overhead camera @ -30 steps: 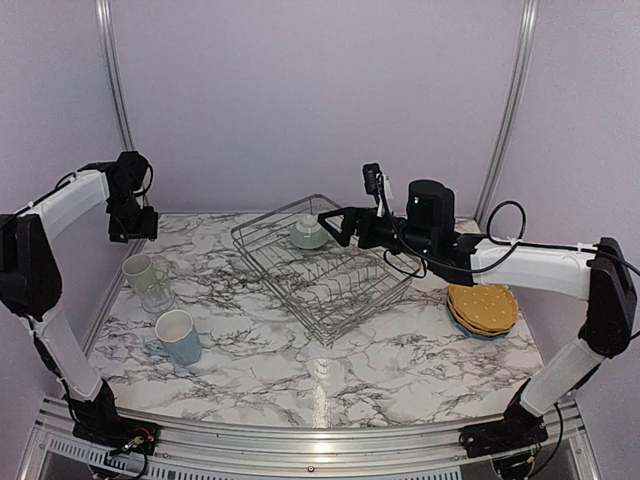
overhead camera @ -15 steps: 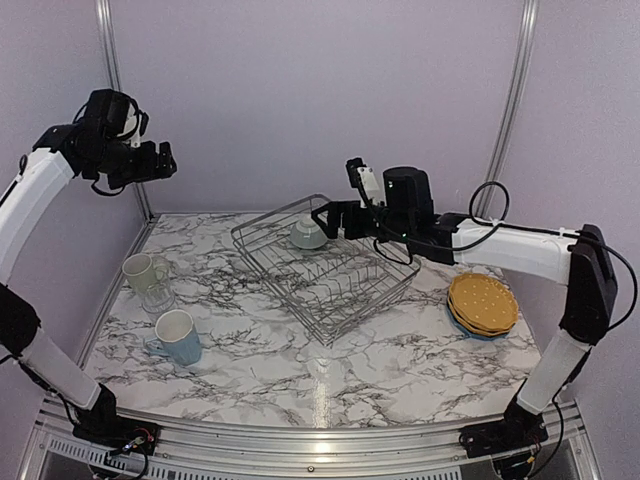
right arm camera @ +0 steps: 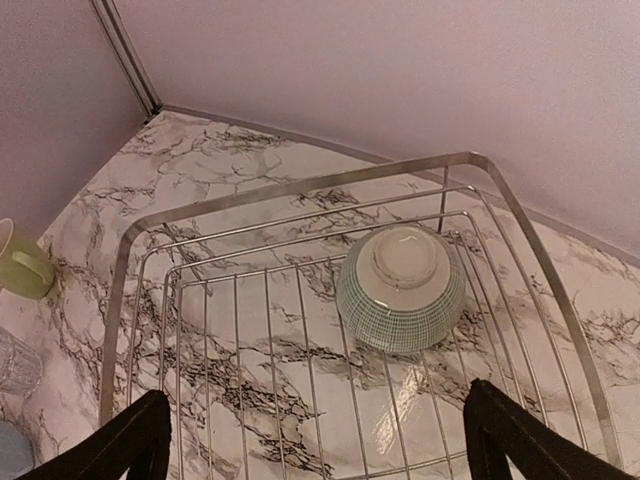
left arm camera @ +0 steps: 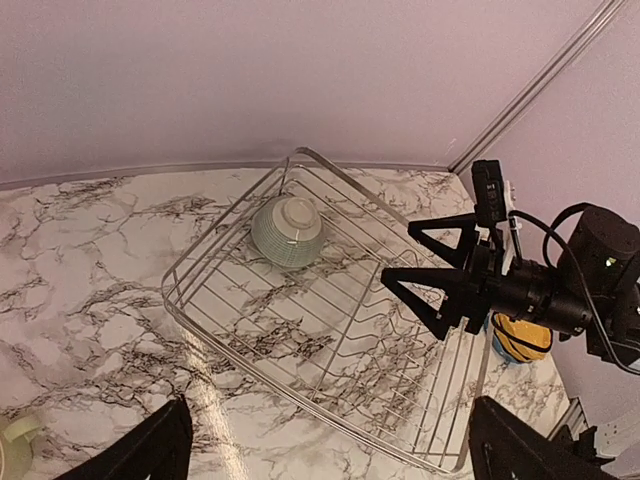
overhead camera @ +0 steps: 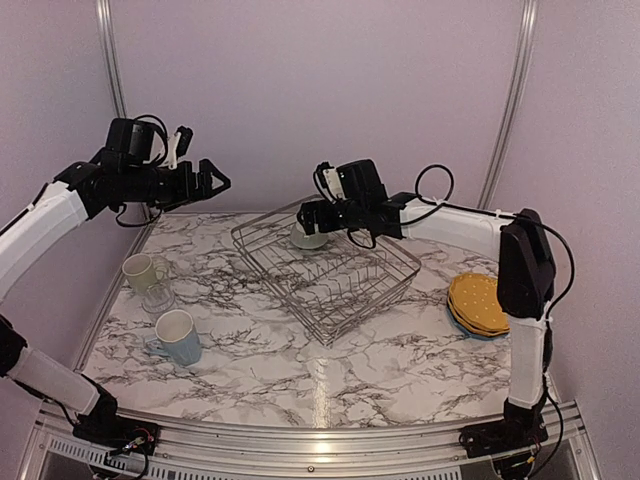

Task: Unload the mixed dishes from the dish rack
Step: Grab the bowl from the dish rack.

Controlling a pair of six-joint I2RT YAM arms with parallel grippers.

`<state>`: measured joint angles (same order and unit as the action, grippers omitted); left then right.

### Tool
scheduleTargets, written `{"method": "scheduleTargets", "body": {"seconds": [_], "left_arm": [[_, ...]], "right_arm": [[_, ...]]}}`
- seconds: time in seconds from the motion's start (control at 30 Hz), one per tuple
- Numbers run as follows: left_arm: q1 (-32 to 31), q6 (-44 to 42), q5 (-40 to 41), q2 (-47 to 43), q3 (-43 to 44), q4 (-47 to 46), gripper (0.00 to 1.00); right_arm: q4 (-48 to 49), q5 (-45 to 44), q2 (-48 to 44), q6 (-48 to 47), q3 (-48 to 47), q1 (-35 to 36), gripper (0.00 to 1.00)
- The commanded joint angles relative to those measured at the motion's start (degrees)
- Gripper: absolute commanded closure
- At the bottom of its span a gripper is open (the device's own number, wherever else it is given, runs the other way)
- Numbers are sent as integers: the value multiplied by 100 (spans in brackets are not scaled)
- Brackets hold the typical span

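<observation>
The silver wire dish rack point(overhead camera: 345, 285) sits at mid-table. The pale green bowl point(overhead camera: 308, 237) lies upside down in its far corner. My right gripper point(overhead camera: 308, 216) is open and empty, hovering just above and beside the bowl point(right arm camera: 400, 288). My left gripper point(overhead camera: 217, 180) is open and empty, held high, left of the rack point(left arm camera: 300, 350). The yellow-orange plates point(overhead camera: 483, 303) are stacked on the blue plate at the right. The pale green cup point(overhead camera: 140, 271), clear glass point(overhead camera: 157, 297) and light blue mug point(overhead camera: 178, 336) stand on the table at the left.
The purple back wall runs close behind the rack's far corner. Metal frame posts point(overhead camera: 112, 70) stand at the back corners. The marble table point(overhead camera: 330, 370) extends in front of the rack.
My left arm has swung from the far left up and rightward toward the rack. My right gripper has moved left over the rack's far corner, closer to the bowl.
</observation>
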<state>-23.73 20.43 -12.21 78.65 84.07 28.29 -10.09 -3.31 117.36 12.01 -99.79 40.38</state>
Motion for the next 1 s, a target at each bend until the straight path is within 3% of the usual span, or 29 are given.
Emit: {"method": "scheduleTargets", "body": {"seconds": [0.0, 0.2, 0.47, 0.97], "left_arm": [[-221, 380, -350, -76, -418, -487, 1], [-749, 932, -178, -210, -1308, -1242, 1], [-1350, 1163, 114, 17, -1622, -1380, 1], [-1451, 1264, 416, -236, -1863, -1314, 2]], "right_arm": [[-526, -87, 612, -67, -764, -183, 2], [-697, -174, 1470, -250, -1724, -323, 1], [-649, 127, 2504, -446, -2838, -546, 1], [92, 270, 3596, -939, -3859, -638, 4]]}}
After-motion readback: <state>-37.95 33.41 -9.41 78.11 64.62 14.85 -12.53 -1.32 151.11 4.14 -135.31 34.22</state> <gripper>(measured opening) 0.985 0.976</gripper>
